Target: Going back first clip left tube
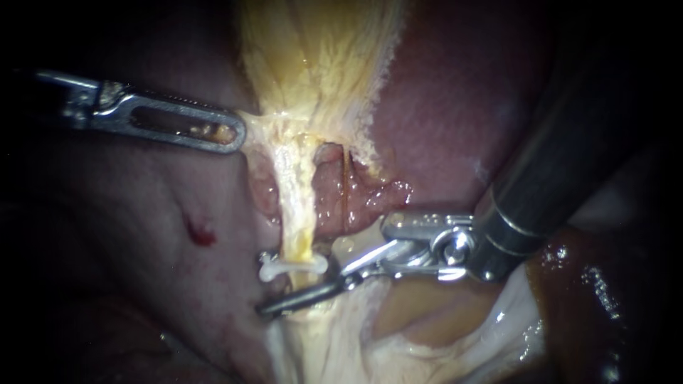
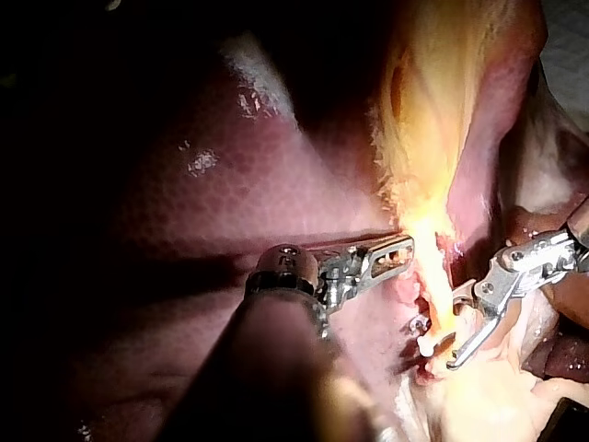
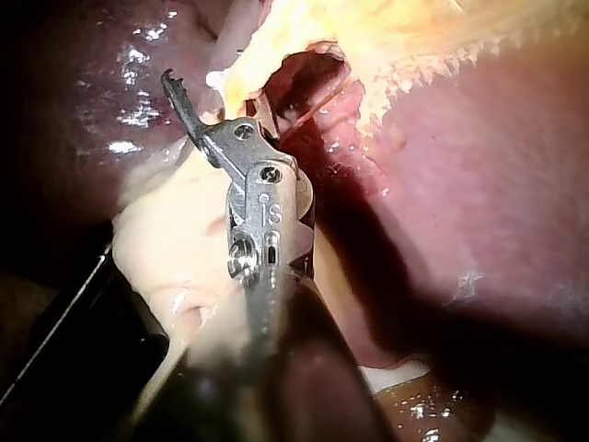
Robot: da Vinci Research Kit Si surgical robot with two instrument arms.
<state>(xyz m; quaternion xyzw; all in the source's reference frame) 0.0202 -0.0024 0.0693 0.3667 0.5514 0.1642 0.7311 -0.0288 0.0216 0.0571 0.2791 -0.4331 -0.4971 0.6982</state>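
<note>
Endoscope view: the left instrument [image 1: 228, 134] comes in across the dark liver [image 1: 455, 107]. Its windowed jaws lie together on the edge of the pale tissue [image 1: 320, 64], and a bit of yellow shows through the window, so they look closed on it. The left tube [image 1: 295, 206] runs down from that tissue as a yellowish strand, and a white clip [image 1: 292, 267] sits across it low down. The right instrument [image 1: 313, 288] has its jaws apart and holds nothing. Its long lower jaw lies just below the clip and crosses in front of the tube, and its tip lies past the tube on the far side. A small blood spot [image 1: 201, 235] marks the tissue well to the side of the clip.

Left wrist view: the left instrument's jaws meet at the edge of the bright yellow strand. Just beyond it the right instrument's jaws are spread wide (one short, one long), with the clip near the tip of the long jaw and between the two.

Right wrist view: one toothed jaw shows ahead of the right instrument's wrist, curving up beside the pale tissue. The other jaw shows in part to its right. The liver lies alongside the shaft.
</note>
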